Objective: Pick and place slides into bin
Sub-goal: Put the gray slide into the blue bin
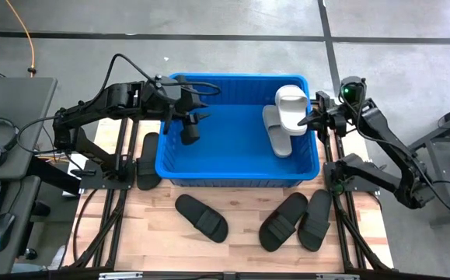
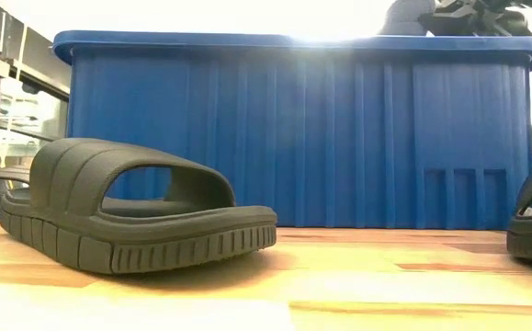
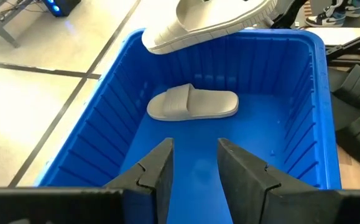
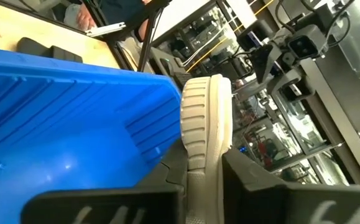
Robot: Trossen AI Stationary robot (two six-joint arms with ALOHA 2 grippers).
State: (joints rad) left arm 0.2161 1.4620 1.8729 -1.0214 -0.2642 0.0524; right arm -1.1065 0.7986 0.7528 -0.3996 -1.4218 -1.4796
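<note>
Black slide (image 2: 128,207) lies closest on table front, w/ two more (image 1: 283,222) (image 1: 315,218) by front right edge, one (image 1: 148,159) left of bin (image 1: 170,167). R gripper (image 1: 312,122) clamped on grey slide (image 1: 291,107) over bin's right rim. Second grey slide (image 1: 277,134) lies inside. L gripper (image 3: 195,165) part open, empty, over bin's left side.
</note>
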